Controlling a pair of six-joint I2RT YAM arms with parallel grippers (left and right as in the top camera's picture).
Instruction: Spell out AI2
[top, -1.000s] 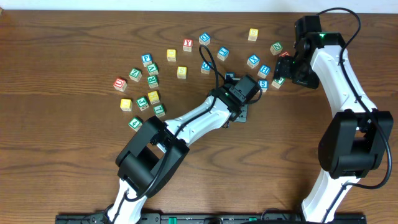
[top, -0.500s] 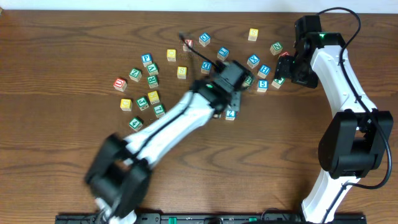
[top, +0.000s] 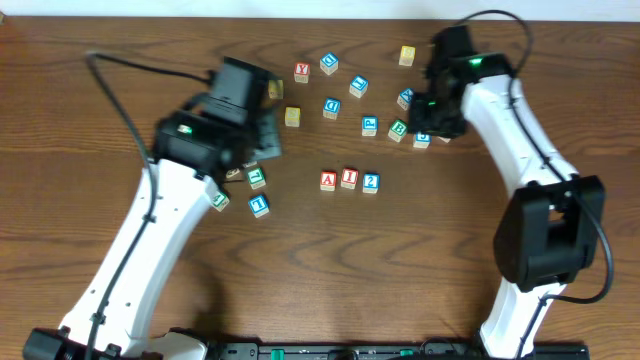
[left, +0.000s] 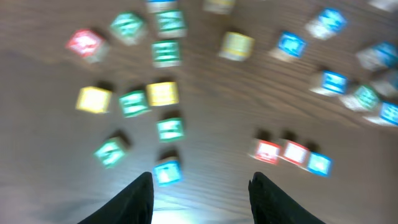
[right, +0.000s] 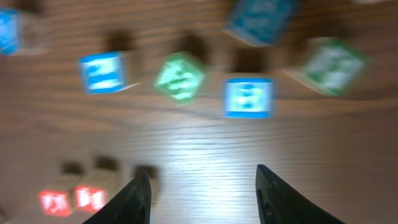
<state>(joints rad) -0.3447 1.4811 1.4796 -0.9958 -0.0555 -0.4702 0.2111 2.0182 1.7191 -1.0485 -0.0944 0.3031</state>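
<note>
Three cubes lie side by side in a row mid-table: the red A (top: 327, 181), the red I (top: 348, 179) and the blue 2 (top: 371, 182). The left wrist view shows them blurred, A (left: 267, 151), I (left: 295, 152) and 2 (left: 319, 163), ahead and to the right. My left gripper (top: 265, 140) (left: 202, 186) hangs open and empty up and to the left of the row. My right gripper (top: 428, 118) (right: 202, 186) is open and empty over the cubes at the upper right. In its view the A (right: 53, 202) and I (right: 92, 197) show at the lower left; the 2 is hidden behind a finger.
Several loose letter cubes lie across the back of the table: a red Y (top: 301, 72), a yellow cube (top: 407, 55), a green cube (top: 398, 130), a blue cube (top: 370, 125). A blue 1 cube (top: 259, 205) and green cubes lie under the left arm.
My left arm has swung away from mid-table to the upper left, uncovering the A, I, 2 row. The right arm has moved left over the back cubes, its jaws narrowing.
</note>
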